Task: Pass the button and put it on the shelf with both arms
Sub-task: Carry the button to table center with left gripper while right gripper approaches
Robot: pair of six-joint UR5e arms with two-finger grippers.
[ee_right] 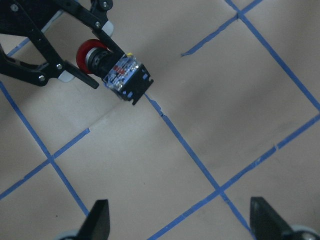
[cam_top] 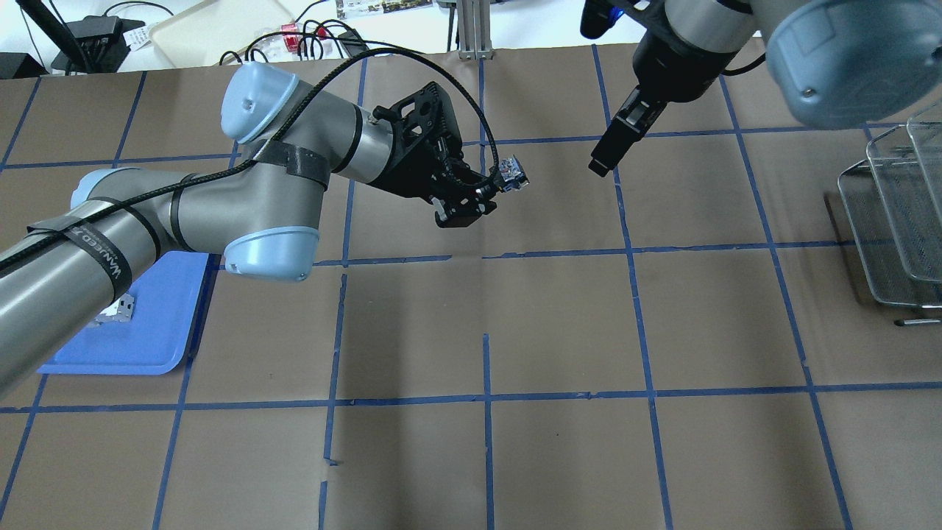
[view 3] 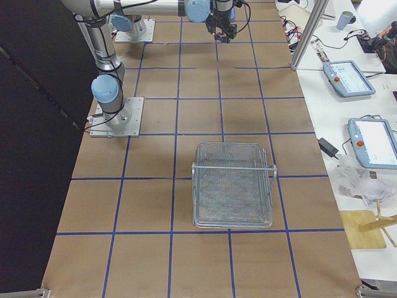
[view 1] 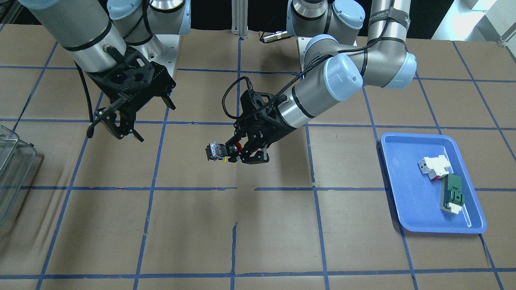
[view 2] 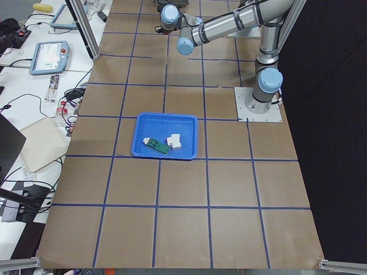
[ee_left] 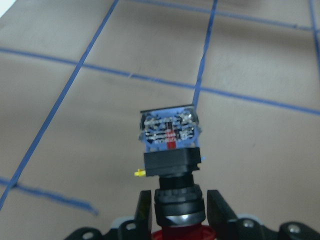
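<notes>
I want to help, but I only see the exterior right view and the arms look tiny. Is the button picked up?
Observer: Yes. The left gripper is shut on the button, in the air.
Operator: Which bit sticks out?
Observer: The blue block end; the fingers pinch the black barrel.
Operator: Is the other gripper ready?
Observer: The right gripper is open, apart from the button.
</notes>
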